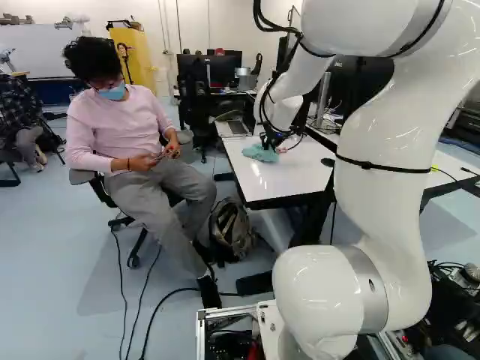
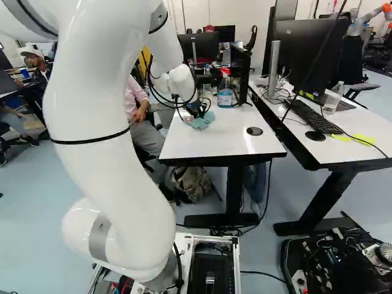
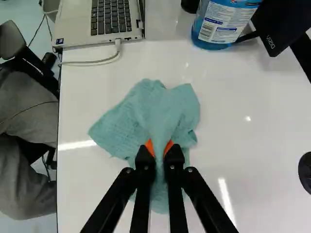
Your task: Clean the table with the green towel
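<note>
Table [image 3: 248, 145] is topped in white, with a laptop [image 3: 75, 24] set on it ahead of the gripper [image 1: 268, 141]. Between laptop and gripper the towel [image 3: 146, 111] is spread in loose folds on the tabletop, its bunched middle pinched by both jaws; a blue bottle [image 3: 211, 29] is seen beyond it, a black disc [image 2: 255, 131] off to one side.

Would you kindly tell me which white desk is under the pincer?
The desk at the middle of the right base view: it bears the towel and laptop, while the desk beside it bears the keyboard.
</note>
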You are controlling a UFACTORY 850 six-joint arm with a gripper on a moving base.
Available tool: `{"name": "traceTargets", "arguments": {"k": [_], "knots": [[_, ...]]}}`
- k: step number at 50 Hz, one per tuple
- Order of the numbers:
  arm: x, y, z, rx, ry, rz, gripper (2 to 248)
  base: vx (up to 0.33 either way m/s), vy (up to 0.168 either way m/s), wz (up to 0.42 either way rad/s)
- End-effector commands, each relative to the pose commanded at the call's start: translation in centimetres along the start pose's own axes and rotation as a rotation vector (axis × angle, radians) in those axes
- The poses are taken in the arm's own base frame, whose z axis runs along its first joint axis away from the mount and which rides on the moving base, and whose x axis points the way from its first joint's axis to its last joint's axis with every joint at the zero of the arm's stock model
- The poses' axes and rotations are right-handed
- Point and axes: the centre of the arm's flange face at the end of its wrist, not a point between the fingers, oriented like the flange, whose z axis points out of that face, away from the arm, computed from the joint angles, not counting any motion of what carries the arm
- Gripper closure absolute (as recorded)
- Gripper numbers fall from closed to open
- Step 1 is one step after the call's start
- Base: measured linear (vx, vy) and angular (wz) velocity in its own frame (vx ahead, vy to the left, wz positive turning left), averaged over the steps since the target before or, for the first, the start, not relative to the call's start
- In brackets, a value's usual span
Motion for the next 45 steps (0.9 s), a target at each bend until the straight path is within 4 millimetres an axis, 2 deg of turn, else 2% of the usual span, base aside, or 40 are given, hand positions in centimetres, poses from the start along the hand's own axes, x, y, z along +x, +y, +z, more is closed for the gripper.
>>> {"name": "traceTargets", "arguments": {"k": [22,45], "knots": [[-0.2,-1.3,-3.0,0.013,-0.046,-0.020,213,0.000,0.000,0.000],[1.2,-2.7,-4.8,0.026,-0.124,-0.045,213,0.000,0.000,0.000]]}}
